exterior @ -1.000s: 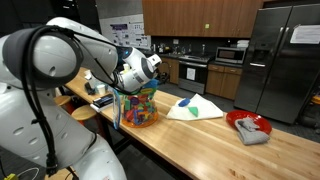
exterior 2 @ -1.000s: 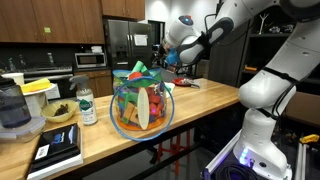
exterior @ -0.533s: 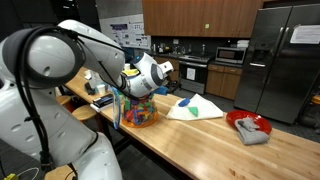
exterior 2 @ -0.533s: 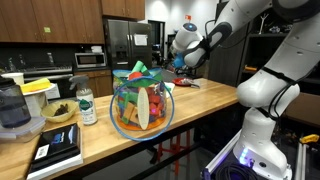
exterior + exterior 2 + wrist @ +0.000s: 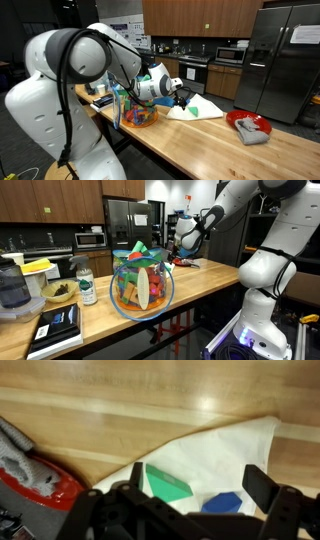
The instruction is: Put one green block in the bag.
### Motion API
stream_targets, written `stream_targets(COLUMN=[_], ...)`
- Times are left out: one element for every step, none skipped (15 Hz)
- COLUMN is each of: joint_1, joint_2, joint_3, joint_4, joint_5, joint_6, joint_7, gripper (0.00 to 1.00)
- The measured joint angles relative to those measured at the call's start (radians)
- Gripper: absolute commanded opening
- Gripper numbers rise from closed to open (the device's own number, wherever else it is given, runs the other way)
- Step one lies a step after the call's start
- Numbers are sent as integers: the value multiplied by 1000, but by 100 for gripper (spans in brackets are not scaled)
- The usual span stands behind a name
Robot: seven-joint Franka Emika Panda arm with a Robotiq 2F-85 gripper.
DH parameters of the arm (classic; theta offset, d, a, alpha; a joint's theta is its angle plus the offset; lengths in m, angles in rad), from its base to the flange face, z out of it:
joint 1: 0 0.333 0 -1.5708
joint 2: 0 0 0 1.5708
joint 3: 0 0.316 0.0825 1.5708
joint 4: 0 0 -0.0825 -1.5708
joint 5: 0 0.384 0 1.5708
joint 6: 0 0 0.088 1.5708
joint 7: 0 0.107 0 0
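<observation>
The green block (image 5: 165,484) lies on a flat white sheet (image 5: 235,455) in the wrist view, beside a small blue piece (image 5: 224,502). My gripper (image 5: 200,500) is open and empty above them, its fingers to either side. In an exterior view the gripper (image 5: 181,98) hovers over the sheet (image 5: 200,110), where the green block (image 5: 193,101) shows. The bag (image 5: 138,108) of multicoloured blocks stands upright behind the arm; it is large in the foreground of an exterior view (image 5: 140,280), with the gripper (image 5: 177,252) far behind it.
A red bowl with grey cloth (image 5: 249,126) sits further along the wooden counter (image 5: 200,145) and shows at the left in the wrist view (image 5: 35,480). A bottle (image 5: 87,286), bowls and a book (image 5: 58,326) stand beside the bag.
The arm has swung away from the bag toward the white sheet. The gripper is now lower and over the green block.
</observation>
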Motion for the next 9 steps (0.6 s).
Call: stream_targets(joint_1=[47,86,118,144,165,183,199,212,225], joint_2=[19,32,42,49,53,56,59,62,68], joint_3=[-44,-83,-117,-146,-170,-191,-209,-223,-235], joint_4=[13,28,44,59,73,86,97,106,115], joint_5=[28,50,67,79,87,91,96,106,120], joint_6=[-54,-105,-148,-185,-217,-243,-263,-277,-284], joint_7=[-51,-94,-130,-159,-183,-203,-220,-238,-258], gripper=[100,100,100,100,100,100,100,100,100])
